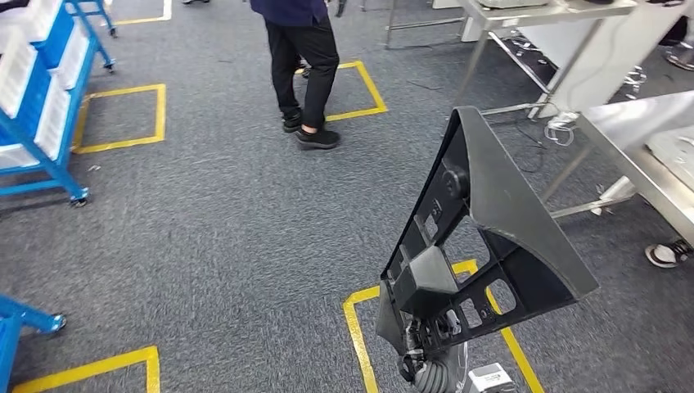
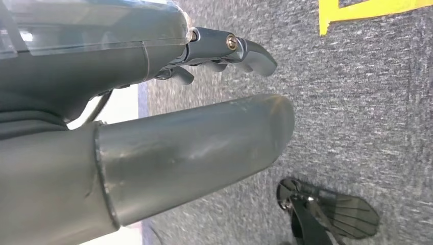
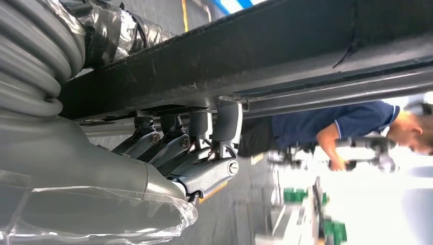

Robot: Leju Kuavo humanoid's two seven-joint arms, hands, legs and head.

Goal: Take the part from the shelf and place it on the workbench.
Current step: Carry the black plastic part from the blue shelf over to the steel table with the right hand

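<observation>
— Part [image 1: 491, 237] first: where is it sitting right now?

— It is riding upright in front of the robot, above the grey carpet [image 1: 213, 237] and a yellow floor marking [image 1: 358, 327], carried low at its narrow end by the right robot hand [image 3: 199, 153]. In the right wrist view the dark fingers [image 3: 224, 127] are hooking over a black rail of the part, so that robot hand is clamped on it.

— And the other one?

— The left robot hand [image 2: 204, 102] is hanging over the carpet with nothing in it, thumb and fingers apart.

— How is the part likely to be handling?

— It is looking like a rigid moulded black plastic bracket, triangular, with open cut-outs and a broad flange on top. I am judging it stiff and fairly light, but bulky and top-heavy, so it is probably wanting to swing about the grip. The smooth plastic may be slipping a little too.

— Better hold?

— The ribs and cut-out edges near the base are giving fingers something to hook.

— Is the desk [image 1: 646, 139] getting close?

— It is showing off to the right, metal-topped, well apart from the part. A person [image 1: 304, 65] is standing ahead on the carpet.
</observation>
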